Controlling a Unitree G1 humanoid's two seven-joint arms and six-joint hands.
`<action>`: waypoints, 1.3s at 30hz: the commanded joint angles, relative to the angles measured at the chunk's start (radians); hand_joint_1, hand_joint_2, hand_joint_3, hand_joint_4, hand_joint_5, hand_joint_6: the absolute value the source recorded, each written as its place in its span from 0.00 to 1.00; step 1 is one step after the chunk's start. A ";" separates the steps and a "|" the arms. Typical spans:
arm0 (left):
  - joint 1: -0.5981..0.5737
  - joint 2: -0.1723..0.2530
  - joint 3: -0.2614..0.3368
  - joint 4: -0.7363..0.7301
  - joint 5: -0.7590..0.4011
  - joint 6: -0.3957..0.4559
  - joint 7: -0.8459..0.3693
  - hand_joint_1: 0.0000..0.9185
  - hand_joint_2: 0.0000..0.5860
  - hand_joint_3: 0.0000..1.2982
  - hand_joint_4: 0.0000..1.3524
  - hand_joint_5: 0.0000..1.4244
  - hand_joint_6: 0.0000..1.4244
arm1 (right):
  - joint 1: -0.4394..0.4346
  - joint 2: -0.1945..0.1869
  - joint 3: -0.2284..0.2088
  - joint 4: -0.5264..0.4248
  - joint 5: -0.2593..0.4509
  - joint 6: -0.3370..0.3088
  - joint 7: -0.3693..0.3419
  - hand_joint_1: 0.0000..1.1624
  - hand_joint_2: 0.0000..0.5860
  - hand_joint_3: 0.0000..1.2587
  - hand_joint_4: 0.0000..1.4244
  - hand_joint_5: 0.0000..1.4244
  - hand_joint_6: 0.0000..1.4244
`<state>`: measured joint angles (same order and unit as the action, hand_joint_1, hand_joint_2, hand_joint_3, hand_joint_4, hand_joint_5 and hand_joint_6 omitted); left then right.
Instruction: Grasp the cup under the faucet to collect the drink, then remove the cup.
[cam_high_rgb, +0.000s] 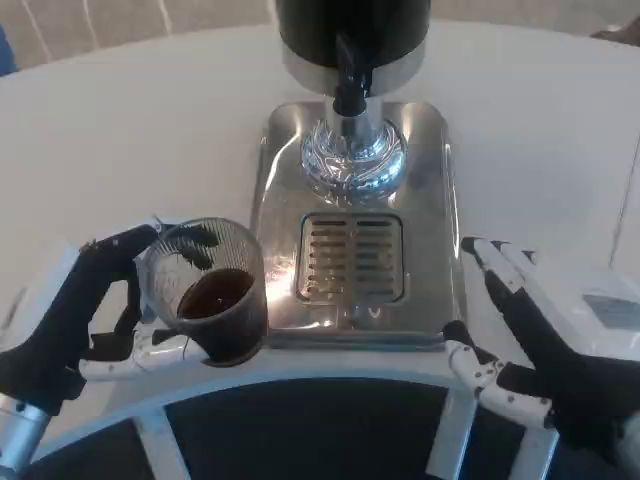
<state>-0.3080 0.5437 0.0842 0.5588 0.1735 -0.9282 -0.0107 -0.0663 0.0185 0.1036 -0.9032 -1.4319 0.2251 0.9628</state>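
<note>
A clear ribbed cup (210, 290) with dark drink in its bottom is held up above the table, off the left side of the steel drip tray (430, 200). My left hand (95, 315) wraps around the cup, fingers on its far side and thumb against its near side. The black faucet (350, 85) of the dispenser hangs above the chrome base, well behind the cup. My right hand (535, 340) lies right of the tray with fingers spread and nothing in it.
A slotted drain grate (350, 258) sits in the tray's front half. The dispenser's black body (352, 25) fills the top centre. White tabletop (130, 140) stretches on both sides. A curved white frame edge (300, 375) runs along the bottom.
</note>
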 joint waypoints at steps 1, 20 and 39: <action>0.040 0.005 0.031 -0.075 -0.054 -0.010 -0.027 0.59 0.08 0.77 0.85 0.96 0.75 | 0.024 -0.002 0.018 -0.008 0.010 -0.025 0.004 0.19 0.93 0.01 0.00 0.00 0.00; 0.124 0.009 0.047 -0.164 -0.133 -0.020 -0.155 0.59 0.06 0.77 0.85 0.96 0.75 | 0.100 0.005 0.123 -0.027 -0.022 -0.110 0.009 0.18 0.92 0.00 0.00 0.00 0.00; 0.169 0.002 0.074 -0.205 -0.182 -0.011 -0.240 0.59 0.06 0.77 0.85 0.96 0.75 | 0.153 0.022 0.173 -0.024 -0.049 -0.156 -0.001 0.20 0.94 0.00 0.00 0.00 0.00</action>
<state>-0.1518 0.5438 0.1419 0.3813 0.0274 -0.9251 -0.2479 0.0677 0.0314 0.2619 -0.9137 -1.4735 0.0829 0.9679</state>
